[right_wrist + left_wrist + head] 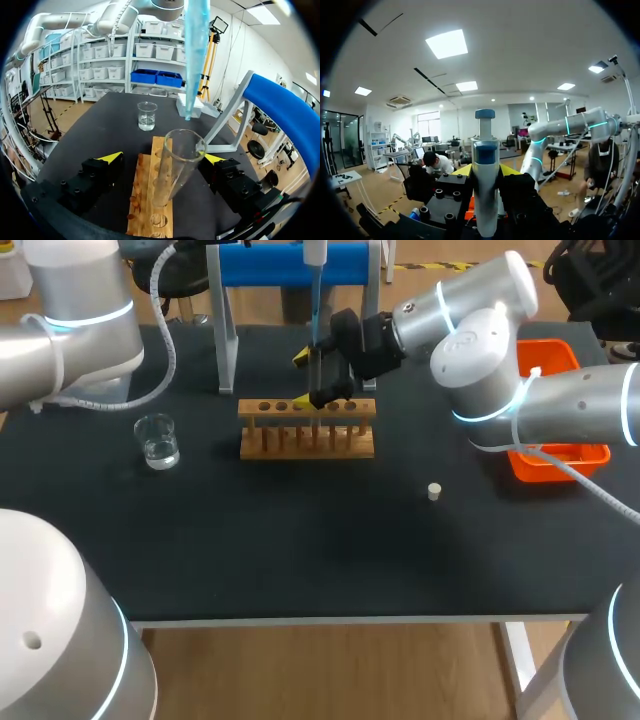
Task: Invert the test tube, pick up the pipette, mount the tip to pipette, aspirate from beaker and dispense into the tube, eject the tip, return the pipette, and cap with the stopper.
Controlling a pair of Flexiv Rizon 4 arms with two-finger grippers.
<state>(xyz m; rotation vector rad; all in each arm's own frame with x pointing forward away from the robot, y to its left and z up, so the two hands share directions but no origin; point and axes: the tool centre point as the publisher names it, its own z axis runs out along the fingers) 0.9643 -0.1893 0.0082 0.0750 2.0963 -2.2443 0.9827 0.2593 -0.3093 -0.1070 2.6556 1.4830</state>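
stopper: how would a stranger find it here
Find the wooden rack on the black table. Nearer the front edge and to its right, short of the orange bin, sits the stopper. It is the only small whitish plug, alone.

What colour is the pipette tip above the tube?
Translucent light blue pipette tip; best in right wrist view.

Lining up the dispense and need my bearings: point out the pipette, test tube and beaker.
pipette (485, 192): left wrist view, white body below the blue band.
test tube (174, 169): right wrist view, glass wall below the rim.
beaker (156, 436): head view, glass side wall.
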